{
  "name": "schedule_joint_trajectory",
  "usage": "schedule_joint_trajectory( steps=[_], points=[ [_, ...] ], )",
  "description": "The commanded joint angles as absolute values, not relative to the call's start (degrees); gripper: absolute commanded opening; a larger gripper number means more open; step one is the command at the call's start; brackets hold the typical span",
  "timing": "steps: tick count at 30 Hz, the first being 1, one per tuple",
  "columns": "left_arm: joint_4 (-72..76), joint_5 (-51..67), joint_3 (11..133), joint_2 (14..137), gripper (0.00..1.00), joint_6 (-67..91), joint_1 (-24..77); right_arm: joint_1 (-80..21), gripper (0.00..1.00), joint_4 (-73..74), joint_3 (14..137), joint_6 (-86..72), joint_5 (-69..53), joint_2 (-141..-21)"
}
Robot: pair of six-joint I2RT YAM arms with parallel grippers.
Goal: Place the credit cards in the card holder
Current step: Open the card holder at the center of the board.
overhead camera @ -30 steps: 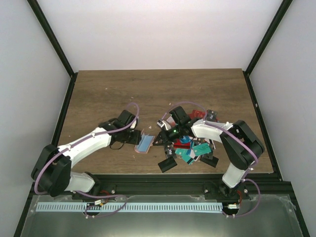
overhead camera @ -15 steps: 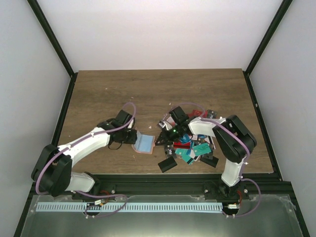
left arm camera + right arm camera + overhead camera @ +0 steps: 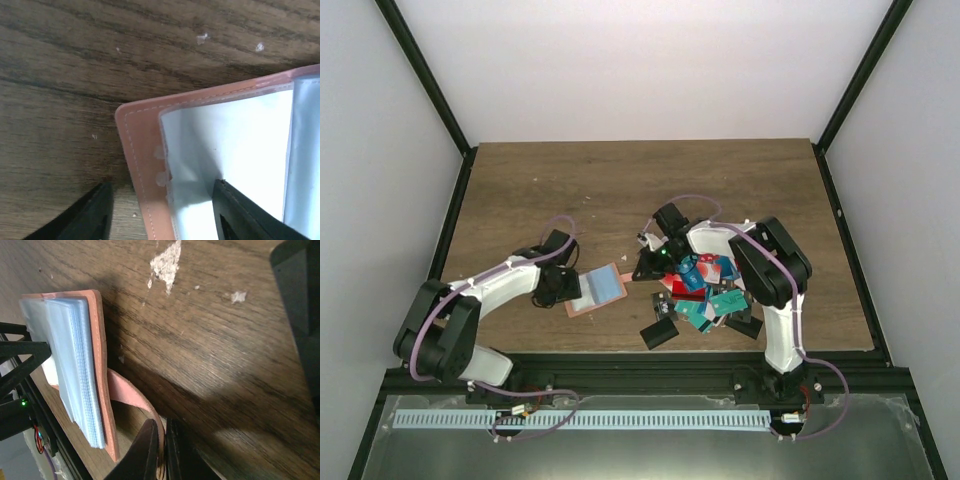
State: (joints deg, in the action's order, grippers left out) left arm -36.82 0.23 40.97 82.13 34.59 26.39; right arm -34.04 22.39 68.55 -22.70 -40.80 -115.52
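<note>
1. at the left gripper: open, straddling a corner of the card holder, with one finger on bare wood outside the salmon cover and the other over the clear bluish pockets; gripping nothing, by the look of it.
2. at the right gripper: closed tight, apparently pinching the loose salmon cover flap curling away from the pocket stack.
3. to do this step well, probably: pin the pocket side down with the left before drawing the flap further with the right; pull low and slowly, to open the holder flat without sliding it; press on the stitched cover edge, not on the thin, crease-prone pockets.
4. just right of the holder: the credit cards, in a loose overlapping heap of red, teal, blue and black, none visibly in a pocket; likely best to free the right for picking only after opening the holder.
5. beneath it all: a dark wood-grain desk, marked with pale chips near the holder, and smooth-looking, probably making thin cards hard to lift.
6. around: plain white walls, black frame posts at the corners, a metal rail along the near edge.
</note>
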Motion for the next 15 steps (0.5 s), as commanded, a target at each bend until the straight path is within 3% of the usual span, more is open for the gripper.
schedule_joint_trajectory(
  steps=[1,5,11,15],
  points=[
    [-37.6,1.3,39.5,82.7,0.59,38.2,24.3,-33.8,0.01,25.2,69.3,-21.9,-37.9,-114.5],
    [-39.0,0.0,41.1,80.6,0.62,37.2,24.3,-33.8,0.05,26.8,69.2,-21.3,-38.5,-113.1],
    [-38.9,3.9,45.0,76.7,0.62,33.7,24.4,-33.8,0.22,29.6,70.5,-20.3,-38.2,-109.9],
    [-39.3,5.3,46.3,76.0,0.62,32.4,24.5,-33.8,0.28,30.8,70.4,-20.3,-37.4,-107.5]
  ],
)
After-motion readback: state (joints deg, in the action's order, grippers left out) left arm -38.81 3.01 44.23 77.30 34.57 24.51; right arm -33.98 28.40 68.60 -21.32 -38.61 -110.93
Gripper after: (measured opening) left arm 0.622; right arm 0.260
